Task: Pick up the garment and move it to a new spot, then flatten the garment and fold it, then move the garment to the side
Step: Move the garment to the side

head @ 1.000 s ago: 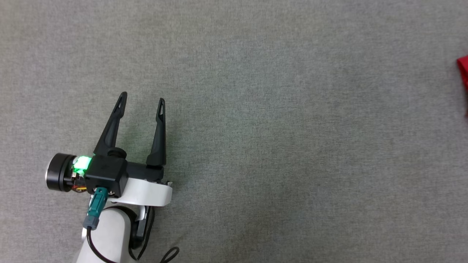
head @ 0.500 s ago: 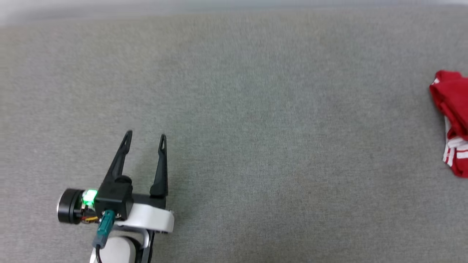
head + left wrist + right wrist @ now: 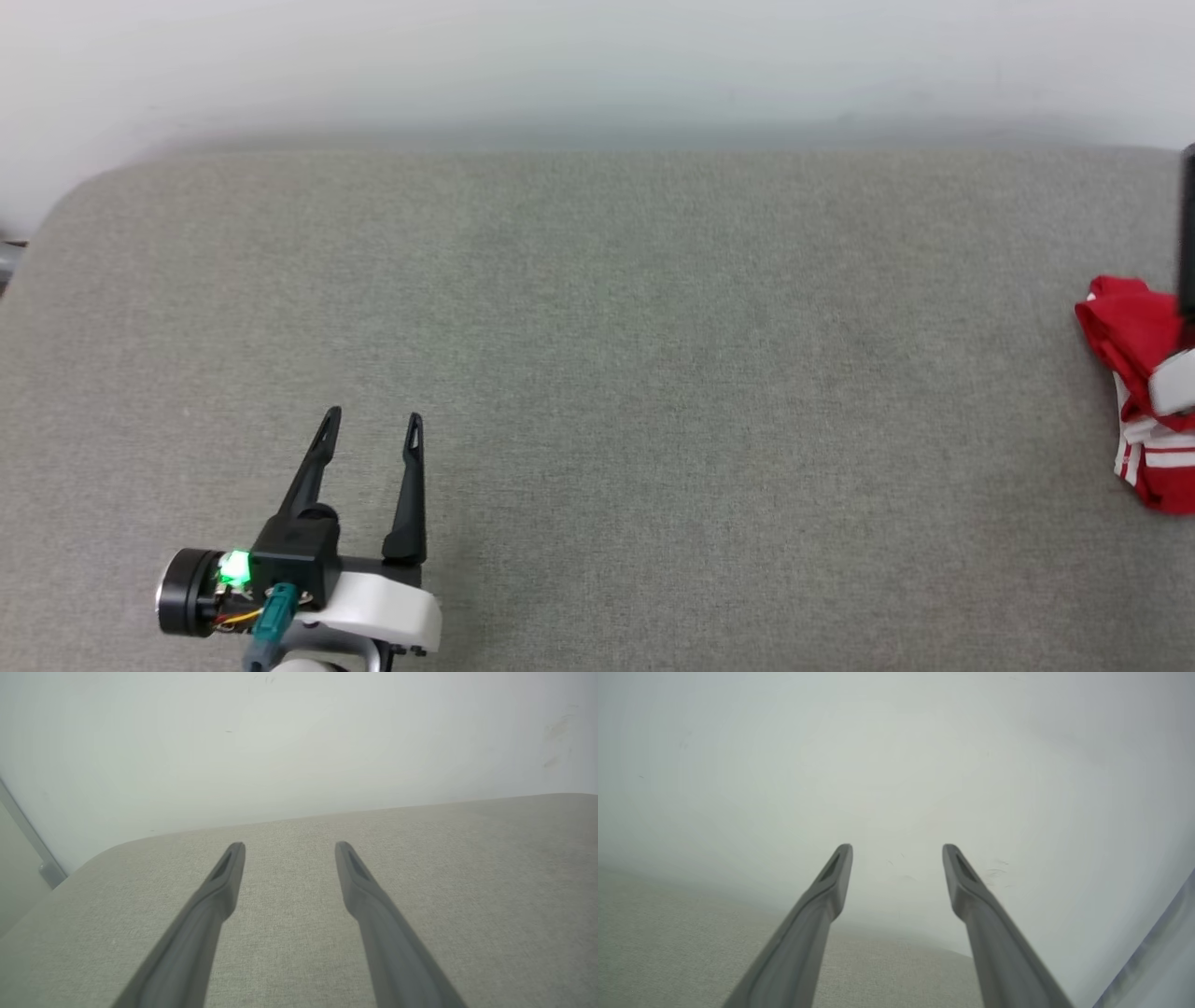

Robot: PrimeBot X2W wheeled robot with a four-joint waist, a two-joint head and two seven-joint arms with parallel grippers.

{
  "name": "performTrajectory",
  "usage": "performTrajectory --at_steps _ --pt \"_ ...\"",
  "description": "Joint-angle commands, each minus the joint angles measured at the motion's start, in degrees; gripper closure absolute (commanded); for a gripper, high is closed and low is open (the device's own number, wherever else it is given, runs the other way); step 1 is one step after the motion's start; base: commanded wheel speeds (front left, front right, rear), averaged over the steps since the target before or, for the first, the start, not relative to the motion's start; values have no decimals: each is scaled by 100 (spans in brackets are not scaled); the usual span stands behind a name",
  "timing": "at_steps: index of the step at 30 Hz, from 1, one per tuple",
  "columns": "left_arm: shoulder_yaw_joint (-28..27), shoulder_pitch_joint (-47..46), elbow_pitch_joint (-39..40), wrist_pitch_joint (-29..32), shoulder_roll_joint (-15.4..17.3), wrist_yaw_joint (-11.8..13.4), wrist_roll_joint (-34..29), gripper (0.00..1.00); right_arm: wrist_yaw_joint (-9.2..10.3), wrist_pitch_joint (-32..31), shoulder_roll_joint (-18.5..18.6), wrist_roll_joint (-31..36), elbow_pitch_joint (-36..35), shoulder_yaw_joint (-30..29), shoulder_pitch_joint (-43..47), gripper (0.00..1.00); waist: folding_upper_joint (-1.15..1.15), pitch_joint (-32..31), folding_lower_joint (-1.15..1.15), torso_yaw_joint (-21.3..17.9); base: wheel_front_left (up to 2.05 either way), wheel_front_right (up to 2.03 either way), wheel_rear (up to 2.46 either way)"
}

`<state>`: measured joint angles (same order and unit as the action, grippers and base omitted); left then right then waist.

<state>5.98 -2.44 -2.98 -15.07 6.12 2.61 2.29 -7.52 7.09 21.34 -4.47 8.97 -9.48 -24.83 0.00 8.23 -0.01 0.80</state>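
The garment [image 3: 1128,338] lies bunched at the far right of the grey cloth surface [image 3: 653,373]. It is red with white striped parts, and the frame edge cuts it off. Over it at that edge stand a dark finger [image 3: 1187,224] and a pale part [image 3: 1176,383] of my right arm. In the right wrist view my right gripper [image 3: 896,849] is open with nothing between its fingers, pointing at the pale wall. My left gripper [image 3: 373,415] is open and empty above the surface at the lower left, far from the garment; its fingers [image 3: 219,891] point toward the surface's far edge.
A pale wall [image 3: 597,65] rises behind the surface's far edge. The surface's far left corner [image 3: 65,201] is rounded, with a grey metal part [image 3: 7,257] beside it. Bare cloth stretches between my left gripper and the garment.
The head camera has tilted up, so the wall and the far edge now show. More of the garment is in view, and part of my right arm has appeared over it.
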Motion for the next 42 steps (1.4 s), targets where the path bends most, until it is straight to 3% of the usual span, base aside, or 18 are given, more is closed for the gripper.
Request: performTrajectory --at_steps 1,8,15,30,42 --pt "-46 89 -34 -12 23 -3 51 0 9 219 -237 7 -88 35 187 0 0 -170 1 96 0 0 0" --pt "-71 252 -115 -12 -12 50 53 0 7 556 -988 -26 -199 471 842 0 0 -412 1 200 0 0 0" --pt "-88 367 -167 -12 -22 52 62 0 7 689 -1381 -102 -14 688 1492 0 0 -592 1 259 0 0 0" --pt "-81 695 -119 -12 -61 -26 148 0 7 759 -1758 -281 -437 461 2852 0 0 -898 1 262 0 0 0" --pt "-129 769 -81 -12 -99 -87 196 0 7 661 -1857 -329 -850 295 3357 0 0 -963 1 229 0 0 0"
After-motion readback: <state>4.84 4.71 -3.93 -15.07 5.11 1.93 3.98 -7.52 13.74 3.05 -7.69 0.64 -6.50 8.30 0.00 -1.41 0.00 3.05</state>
